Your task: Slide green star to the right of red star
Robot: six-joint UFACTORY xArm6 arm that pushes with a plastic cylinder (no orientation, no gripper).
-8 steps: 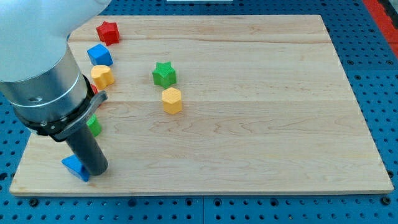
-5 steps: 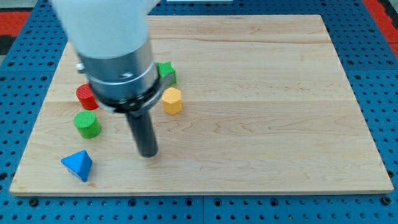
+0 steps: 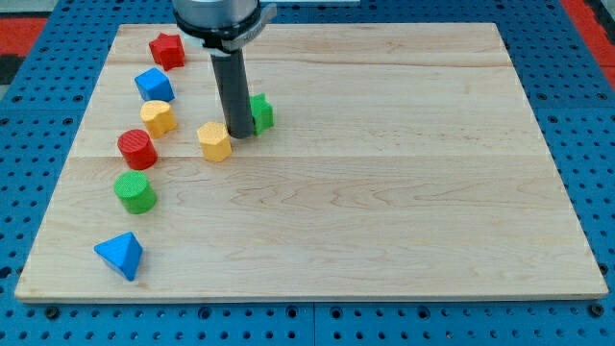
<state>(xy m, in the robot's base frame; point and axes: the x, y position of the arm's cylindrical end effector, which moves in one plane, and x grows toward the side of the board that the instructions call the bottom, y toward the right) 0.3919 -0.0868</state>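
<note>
The rod descends near-vertically from the view's top, its mount cropped by the frame edge; my tip (image 3: 240, 133) rests on the wooden board (image 3: 384, 192). There is no gripper, so no jaw state applies. The green star (image 3: 259, 112) sits just to the tip's right, partly hidden behind the rod; contact cannot be confirmed. A yellow hexagonal block (image 3: 215, 140) lies just left of the tip. Further left stand a yellow block (image 3: 158, 117), a blue block (image 3: 154, 85), a red cylinder (image 3: 136, 149) and a green cylinder (image 3: 135, 192). The red star (image 3: 167, 49) is up-left, near the board's top edge. A blue pyramid (image 3: 120, 255) lies far down-left. Everything right of the green star is bare wood.
</note>
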